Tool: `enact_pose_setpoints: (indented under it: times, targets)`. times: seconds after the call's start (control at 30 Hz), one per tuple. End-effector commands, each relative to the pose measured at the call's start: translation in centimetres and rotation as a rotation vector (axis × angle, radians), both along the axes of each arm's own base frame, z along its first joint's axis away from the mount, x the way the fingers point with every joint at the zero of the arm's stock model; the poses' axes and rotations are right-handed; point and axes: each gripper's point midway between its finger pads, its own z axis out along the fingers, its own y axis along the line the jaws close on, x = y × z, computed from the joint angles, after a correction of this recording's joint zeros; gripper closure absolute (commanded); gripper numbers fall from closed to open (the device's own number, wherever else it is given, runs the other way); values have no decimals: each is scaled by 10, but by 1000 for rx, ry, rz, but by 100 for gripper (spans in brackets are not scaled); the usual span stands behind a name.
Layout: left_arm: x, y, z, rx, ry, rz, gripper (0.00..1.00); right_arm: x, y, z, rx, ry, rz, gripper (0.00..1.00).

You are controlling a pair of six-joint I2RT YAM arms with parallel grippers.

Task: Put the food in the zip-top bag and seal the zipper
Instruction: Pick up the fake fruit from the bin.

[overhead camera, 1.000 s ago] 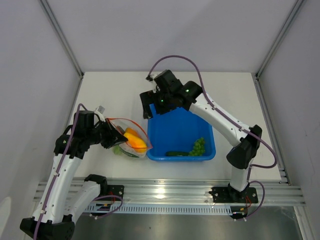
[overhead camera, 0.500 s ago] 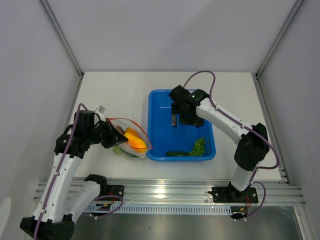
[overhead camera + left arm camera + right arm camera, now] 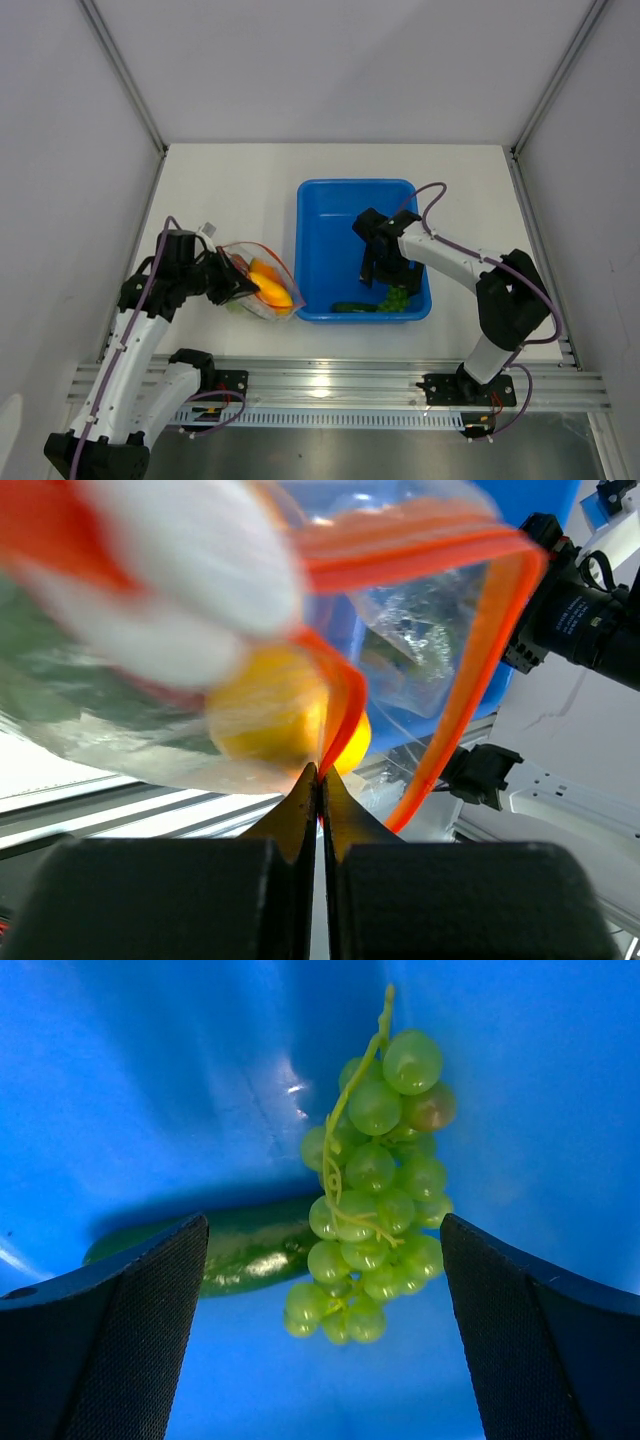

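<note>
Here, a green vegetable [image 3: 230, 1250] lies beside grapes [image 3: 375, 1180] in the blue tub [image 3: 130, 1090].

Glossy blue plastic tub [image 3: 330, 215], crinkly clear plastic bag [image 3: 428, 635], shiny grapes [image 3: 375, 1190]

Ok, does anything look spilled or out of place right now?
Nothing stands out. The left gripper pinches the zip-top bag, food inside; grapes and green vegetable lie in the blue tub under the open right gripper.
</note>
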Motion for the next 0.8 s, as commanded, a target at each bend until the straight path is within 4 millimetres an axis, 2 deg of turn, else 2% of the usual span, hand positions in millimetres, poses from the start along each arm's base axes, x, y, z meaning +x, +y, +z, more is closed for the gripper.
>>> enact_pose_setpoints:
  times: [0.0, 0.2, 0.3, 0.37, 0.43, 0.47, 0.5, 0.57, 0.6, 0.67, 0.73, 0.77]
  targets:
    - [0, -4, -3, -31, -5, -3, 99, -5, 8, -10, 55, -2, -81, 3]
    - [-2, -3, -13, -20, 17, 1, 100, -12, 13, -42, 62, 60, -101, 7]
    - [-2, -1, -16, -11, 33, 5, 99, -13, 17, -55, 57, 97, -88, 23]
    - [-1, 0, -17, -4, 38, 10, 99, -6, 21, -54, 60, 84, -77, 25]
    - [-2, 0, -19, 2, 51, 11, 99, 0, 23, -55, 49, 82, -50, 33]
    - [-1, 0, -20, 4, 62, 10, 99, 10, 29, -51, 59, 59, -41, 38]
    - [-1, 0, -20, 5, 67, 10, 99, 13, 32, -52, 60, 62, -30, 54]
    - [-1, 1, -24, 14, 90, 10, 100, 24, 41, -46, 82, 51, 1, 69]
    - [3, 1, -17, 17, 71, 15, 99, 28, 41, -48, 77, 61, 20, 83]
    - [4, 3, -20, 30, 88, 19, 99, 42, 48, -40, 96, 35, 37, 91]
    - [7, 4, -18, 38, 86, 24, 100, 53, 54, -36, 107, 18, 76, 95]
    - [8, 3, -20, 42, 100, 23, 99, 63, 61, -27, 131, -10, 89, 98]
